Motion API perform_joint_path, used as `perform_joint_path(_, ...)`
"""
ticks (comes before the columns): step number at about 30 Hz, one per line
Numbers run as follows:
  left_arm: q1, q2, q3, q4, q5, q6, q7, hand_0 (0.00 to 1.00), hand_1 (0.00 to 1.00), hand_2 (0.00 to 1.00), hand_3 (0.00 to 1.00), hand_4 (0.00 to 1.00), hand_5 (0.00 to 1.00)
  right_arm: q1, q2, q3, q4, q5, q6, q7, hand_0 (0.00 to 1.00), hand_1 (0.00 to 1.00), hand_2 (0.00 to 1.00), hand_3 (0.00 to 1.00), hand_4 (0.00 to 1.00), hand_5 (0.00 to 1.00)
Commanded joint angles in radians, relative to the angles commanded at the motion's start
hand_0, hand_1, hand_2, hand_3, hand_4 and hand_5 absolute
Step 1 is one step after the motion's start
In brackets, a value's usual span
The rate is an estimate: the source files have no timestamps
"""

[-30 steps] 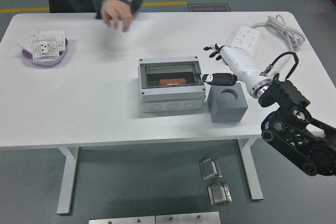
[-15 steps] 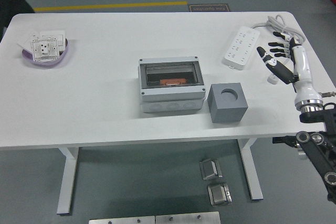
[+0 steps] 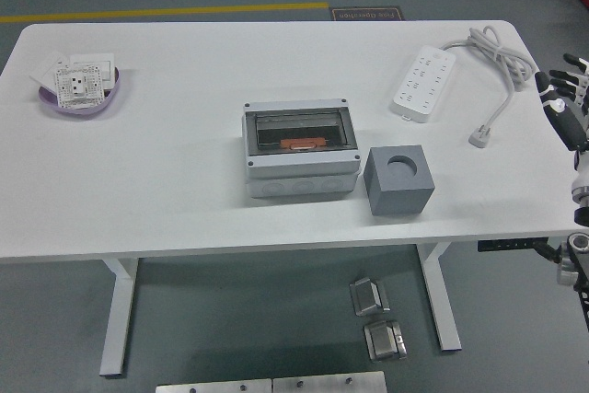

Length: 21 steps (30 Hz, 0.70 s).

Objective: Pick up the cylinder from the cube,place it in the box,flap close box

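The grey box [image 3: 299, 149] stands mid-table with its clear flap down over the top. An orange piece [image 3: 301, 144] shows through the flap inside it. The grey cube [image 3: 398, 179] stands just right of the box, and its round hole on top is empty. No cylinder shows on the cube. My right hand [image 3: 561, 103] is at the picture's right edge, well away from the cube, with its fingers spread and holding nothing. My left arm is out of view.
A white power strip [image 3: 421, 83] lies at the back right, its cable and plug [image 3: 480, 138] trailing toward the right edge. A purple bowl [image 3: 81, 89] with white socket plates sits at the far left.
My right hand has drawn back from beside the box and cube to the table's right edge. The person at the far side has left the view.
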Motion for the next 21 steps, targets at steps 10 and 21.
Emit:
perform_joint_path(10,-0.008,0.006,-0.013,0.000,0.001,0.003,0.006,0.624,0.568,0.541,0.581,0.421,0.079,-0.003,0.007,0.001,-0.003,-0.015,-0.003,-0.008,0.715,0.682,0.703,0.777,0.937,0.596)
perform_joint_path(21,-0.010,0.017,0.026,0.000,-0.036,0.006,0.012,0.625,0.569,0.542,0.581,0.424,0.078,-0.002,0.010,-0.006,-0.015,-0.030,-0.003,-0.015,0.709,0.676,0.697,0.770,0.930,0.590)
